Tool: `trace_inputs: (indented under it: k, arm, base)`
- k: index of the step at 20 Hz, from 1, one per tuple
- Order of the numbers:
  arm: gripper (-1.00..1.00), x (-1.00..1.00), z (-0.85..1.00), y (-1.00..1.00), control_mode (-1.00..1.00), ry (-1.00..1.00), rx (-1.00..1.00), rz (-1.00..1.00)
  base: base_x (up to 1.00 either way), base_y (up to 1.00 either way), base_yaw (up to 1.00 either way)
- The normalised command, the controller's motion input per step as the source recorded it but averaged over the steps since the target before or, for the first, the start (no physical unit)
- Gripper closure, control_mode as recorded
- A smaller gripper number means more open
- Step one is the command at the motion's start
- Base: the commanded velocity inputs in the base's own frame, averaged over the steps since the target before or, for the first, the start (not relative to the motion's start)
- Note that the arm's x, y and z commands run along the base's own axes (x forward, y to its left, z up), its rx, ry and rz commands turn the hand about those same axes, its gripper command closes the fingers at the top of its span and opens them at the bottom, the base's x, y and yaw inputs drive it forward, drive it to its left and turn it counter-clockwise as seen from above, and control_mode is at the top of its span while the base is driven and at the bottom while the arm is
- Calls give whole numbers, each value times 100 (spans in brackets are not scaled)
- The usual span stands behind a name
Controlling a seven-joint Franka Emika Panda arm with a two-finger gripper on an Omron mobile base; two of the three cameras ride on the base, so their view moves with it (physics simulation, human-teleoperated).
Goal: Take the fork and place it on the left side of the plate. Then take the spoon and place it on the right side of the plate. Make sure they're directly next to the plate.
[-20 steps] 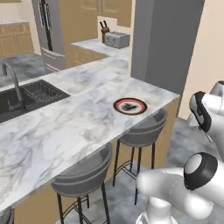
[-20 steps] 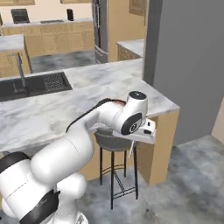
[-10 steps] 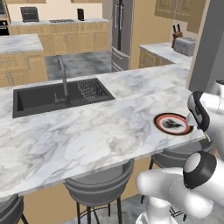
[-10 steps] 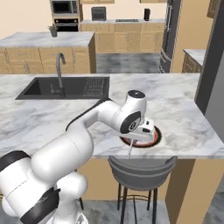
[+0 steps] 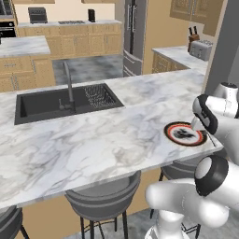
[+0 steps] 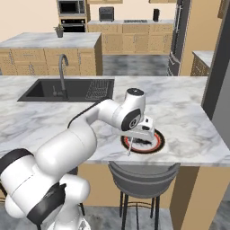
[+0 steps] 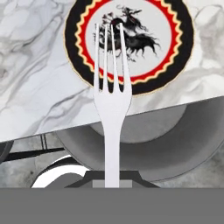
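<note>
My gripper (image 7: 113, 179) is shut on the handle of the fork (image 7: 112, 109), a slim silver-grey utensil whose tines point away from the hand. In the hand view the tines overlap the near rim of the plate (image 7: 148, 43), which is round with a red-and-black rim and a white centre with a black drawing. From the right base the gripper (image 6: 134, 134) hangs just above the plate's (image 6: 152, 143) left near rim, with the fork (image 6: 130, 146) slanting down over the counter's front edge. The plate (image 5: 184, 134) lies close to that edge. The spoon is out of view.
The marble counter (image 6: 188, 121) ends just right of the plate, beside a grey pillar (image 6: 221, 67). A black sink (image 5: 60, 103) with a faucet (image 5: 68, 84) sits far left. Grey stools (image 6: 143, 177) stand under the counter's front edge.
The base has driven, so both base views have swung round to face the counter. The gripper, still shut on the fork, now sits at the plate's near rim instead of beyond the counter.
</note>
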Motion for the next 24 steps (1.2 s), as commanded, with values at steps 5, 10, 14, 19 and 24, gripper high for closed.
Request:
trace_inputs:
  k: [5,10,14,19,24]
  arm:
    - [100,0,0,0,100,0,0,0]
    - [100,0,0,0,100,0,0,0]
    - [100,0,0,0,100,0,0,0]
    - [100,0,0,0,-100,0,0,0]
    - [100,0,0,0,-100,0,0,0]
  base:
    - [0,0,0]
    - [0,0,0]
    - [0,0,0]
    - [0,0,0]
    - [0,0,0]
